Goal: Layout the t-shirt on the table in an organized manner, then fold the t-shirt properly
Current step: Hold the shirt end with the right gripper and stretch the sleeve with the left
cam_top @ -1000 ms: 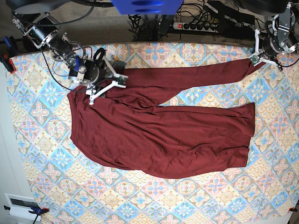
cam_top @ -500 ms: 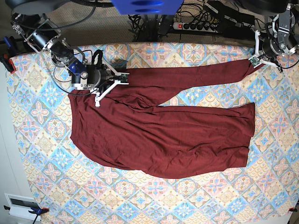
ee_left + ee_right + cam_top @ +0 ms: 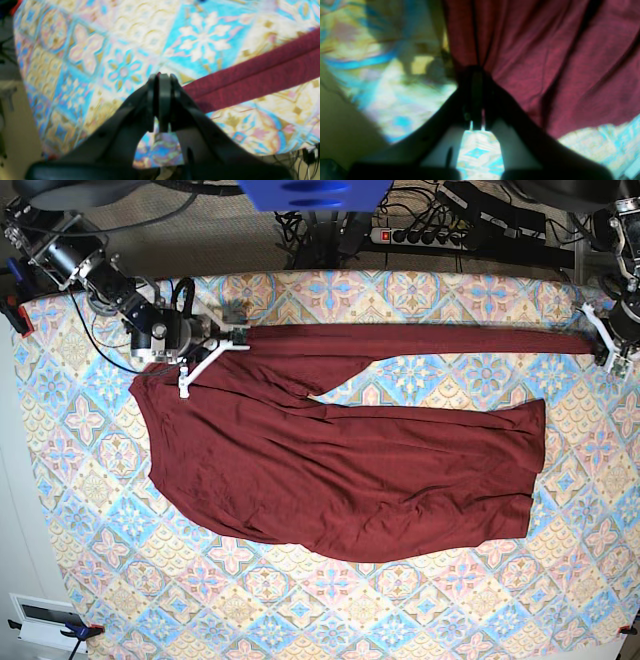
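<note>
The dark maroon t-shirt (image 3: 340, 470) lies spread over the patterned table (image 3: 330, 610), body in the middle, hem towards the right. One long sleeve (image 3: 450, 338) runs taut along the far edge. My left gripper (image 3: 598, 340) is shut on that sleeve's end at the far right; in the left wrist view the sleeve (image 3: 250, 80) leads away from the shut left gripper (image 3: 161, 77). My right gripper (image 3: 212, 352) is shut on the shirt near the far-left shoulder; the right wrist view shows the right gripper (image 3: 476, 71) pinching bunched fabric (image 3: 545, 62).
A power strip (image 3: 420, 235) and cables lie behind the table's far edge. A red clamp (image 3: 15, 310) grips the left edge. A white box (image 3: 45, 620) sits off the near-left corner. Bare patterned cloth (image 3: 100, 510) surrounds the shirt.
The right gripper closed on the shirt's shoulder. The left gripper pulled the sleeve end to the right, so the sleeve now lies straight and taut.
</note>
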{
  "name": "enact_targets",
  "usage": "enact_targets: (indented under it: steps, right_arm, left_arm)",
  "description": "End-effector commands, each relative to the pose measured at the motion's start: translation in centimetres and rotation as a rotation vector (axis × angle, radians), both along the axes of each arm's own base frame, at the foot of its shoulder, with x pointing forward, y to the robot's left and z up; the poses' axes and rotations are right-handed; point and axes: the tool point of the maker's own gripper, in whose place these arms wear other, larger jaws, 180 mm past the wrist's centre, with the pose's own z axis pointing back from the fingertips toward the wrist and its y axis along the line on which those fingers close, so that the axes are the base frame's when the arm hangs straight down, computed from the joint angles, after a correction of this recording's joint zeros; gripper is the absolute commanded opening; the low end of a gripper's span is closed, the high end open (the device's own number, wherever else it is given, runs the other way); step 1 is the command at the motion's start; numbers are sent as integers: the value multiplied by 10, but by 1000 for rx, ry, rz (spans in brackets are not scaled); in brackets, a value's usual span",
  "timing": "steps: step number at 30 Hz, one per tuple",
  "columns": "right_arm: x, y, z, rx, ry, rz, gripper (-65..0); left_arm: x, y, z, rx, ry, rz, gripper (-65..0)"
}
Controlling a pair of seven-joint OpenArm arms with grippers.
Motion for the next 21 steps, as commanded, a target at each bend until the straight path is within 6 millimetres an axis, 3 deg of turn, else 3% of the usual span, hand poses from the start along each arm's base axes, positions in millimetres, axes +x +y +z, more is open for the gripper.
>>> enact_targets:
  steps: [1,4,13,17,21]
  right_arm:
    - [3,-1,9,-1,-26,15,-650]
    - [-9,11,14,27,-26,44,-650]
    - [-26,6,8,-6,11,44,-650]
    - [-27,7,8,-6,12,45,-650]
    - [-25,6,8,-7,9,42,-650]
  left_arm:
    - [9,6,17,13,-48,-3,-650]
    - [10,4,17,1,-54,-1,-650]
    - [2,-3,6,-24,-38,6,-650]
    - [-16,-10,-8,-35,13,4,-650]
    - [-25,-34,-13,-33,56,-74,-649]
